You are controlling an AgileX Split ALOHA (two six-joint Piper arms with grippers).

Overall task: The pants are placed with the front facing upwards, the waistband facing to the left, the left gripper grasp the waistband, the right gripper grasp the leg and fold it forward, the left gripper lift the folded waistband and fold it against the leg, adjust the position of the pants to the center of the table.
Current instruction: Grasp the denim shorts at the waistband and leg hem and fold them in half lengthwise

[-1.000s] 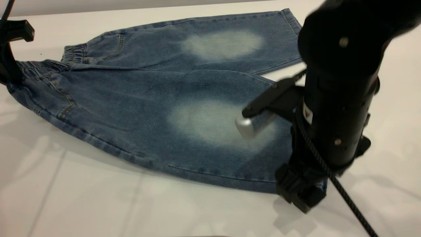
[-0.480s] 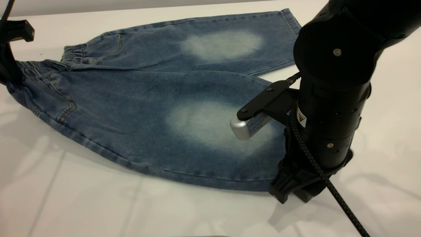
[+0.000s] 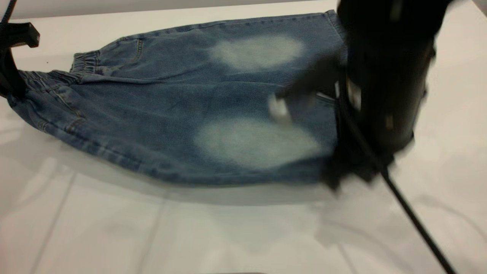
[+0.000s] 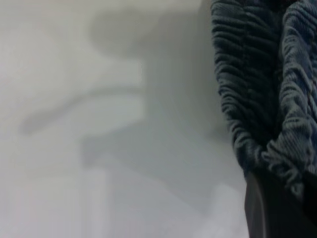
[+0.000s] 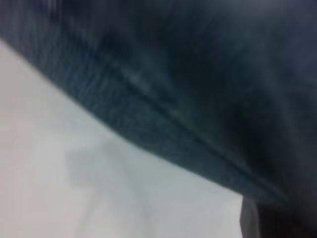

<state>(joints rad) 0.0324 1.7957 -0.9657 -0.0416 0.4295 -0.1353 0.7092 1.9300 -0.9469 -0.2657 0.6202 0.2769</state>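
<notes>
The blue denim pants lie front up on the white table, with the gathered waistband at the left. At the far left my left gripper is shut on the near corner of the waistband, whose ruffles fill the right side of the left wrist view beside a dark finger. My right gripper, blurred by motion, is shut on the hem of the near leg and holds it off the table. In the right wrist view, the hem runs above a dark finger.
The far leg lies flat with its hem near the table's back edge. The right arm's black cable trails over the table at the front right. Bare tabletop stretches in front of the pants.
My right gripper has lifted the near leg's hem and carried it away from the front edge; the near edge of the pants has risen off the table. The left gripper has stayed put.
</notes>
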